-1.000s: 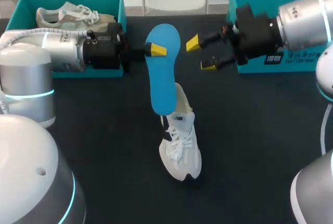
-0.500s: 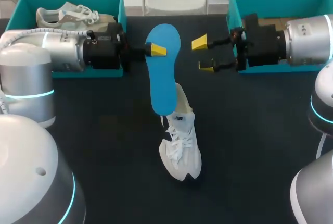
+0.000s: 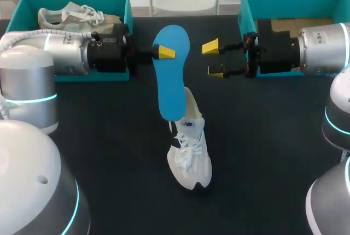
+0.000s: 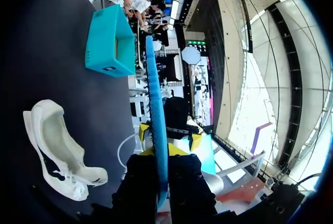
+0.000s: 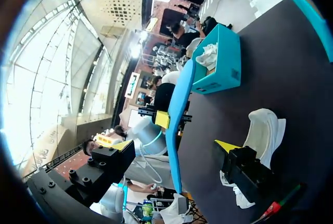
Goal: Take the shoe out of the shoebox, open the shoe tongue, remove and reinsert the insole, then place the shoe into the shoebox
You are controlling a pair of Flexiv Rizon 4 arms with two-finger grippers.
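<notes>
Our left gripper (image 3: 164, 53) comes in from the left over the table (image 3: 109, 136) and is clamped on the blue insole (image 3: 170, 71) near its wide far end, one yellow tip showing on the near face and the other hidden behind it. In the left wrist view the insole (image 4: 156, 120) runs edge-on straight out between the fingers (image 4: 179, 151), which press it from both sides. In the head view its narrow end overlaps the heel of the white shoe (image 3: 190, 147); we cannot tell whether the two touch. The shoe lies on the table near the middle, toe towards us, laces up.

Our right gripper (image 3: 213, 59) hangs just beside the insole on its right, fingers spread wide and holding nothing, apart from the insole.

A teal box (image 3: 123, 11) at the far left holds a second shoe (image 3: 71, 16). The far right box (image 3: 243, 5) shows a brown floor
</notes>
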